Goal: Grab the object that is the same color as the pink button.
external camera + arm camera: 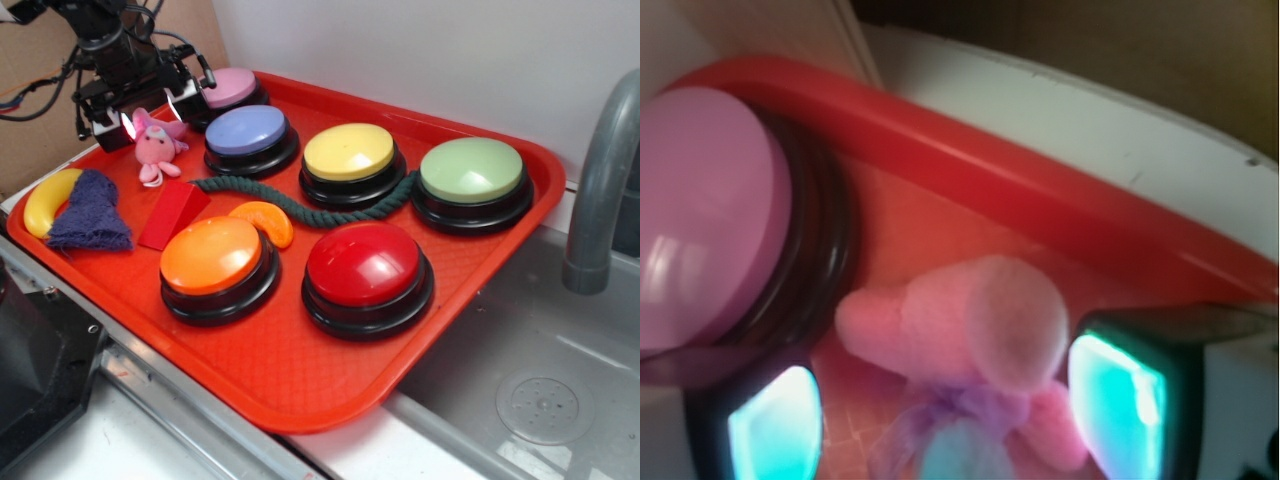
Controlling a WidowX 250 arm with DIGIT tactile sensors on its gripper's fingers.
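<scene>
The object, a small pink plush toy (pixel 157 147), lies on the red tray (pixel 300 390) at the back left, just left of the lavender-blue button. My gripper (pixel 155 115) hangs over it. In the wrist view the plush toy (pixel 970 325) sits between my two lit fingers; the left pad (pixel 775 430) stands apart from it and the right pad (pixel 1115 395) is close beside it. The jaws are open around the toy. The pink button (pixel 230 87) stands right behind the gripper, and its mauve dome (pixel 700 210) fills the wrist view's left side.
On the tray stand lavender-blue (pixel 246 130), yellow (pixel 349 151), green (pixel 472 170), red (pixel 364 263) and orange (pixel 210 255) buttons. A red wedge (pixel 173 215), orange slice (pixel 263 222), banana (pixel 50 198), blue cloth (pixel 90 210) and green rope (pixel 300 195) lie among them. A faucet (pixel 600 180) rises at right.
</scene>
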